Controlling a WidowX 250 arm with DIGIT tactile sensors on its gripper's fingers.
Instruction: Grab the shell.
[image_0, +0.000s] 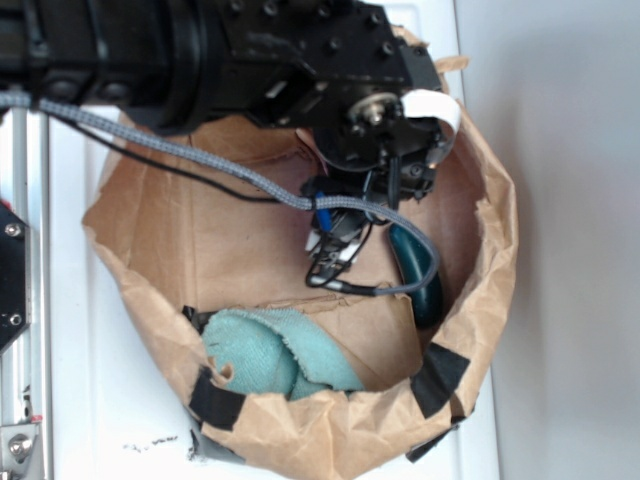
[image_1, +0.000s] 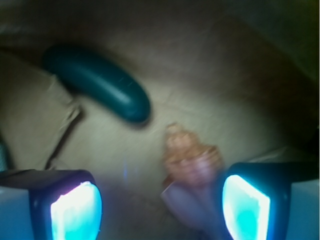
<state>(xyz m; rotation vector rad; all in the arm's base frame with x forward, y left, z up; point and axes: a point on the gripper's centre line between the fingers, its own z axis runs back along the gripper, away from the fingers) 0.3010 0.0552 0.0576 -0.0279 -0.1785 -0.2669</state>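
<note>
Gripper (image_1: 161, 207) spread apart, two glowing pale-blue pads (image_1: 75, 212) low in the wrist view, one at each bottom corner. Between them, closer to the pad at picture right and just beside it, one shell (image_1: 192, 172): orange-tan, ribbed knobbly whorl pointing up the picture, pale pinkish part running off the bottom edge. No clear contact between shell and either pad; too blurred to tell for sure.

Further out, one dark green oblong object (image_1: 97, 87), smooth, lying slanted on the brown paper floor, apart from the shell. A crease or flap in the paper at the left of the wrist view, soft and hard to make out.

From the exterior view: one black arm reaching down into one brown paper bag (image_0: 480, 330), rim rolled and patched with black tape (image_0: 438, 378) in several spots. Gripper (image_0: 335, 250) mostly masked by the arm's own body and a braided grey cable (image_0: 200, 160); fingers not separable there. Shell hidden entirely in this view. Green object (image_0: 425, 285) only partly visible by the bag wall. One teal cloth (image_0: 265, 350) bunched at the bag's near side, lower edge cut off by the rim.
</note>
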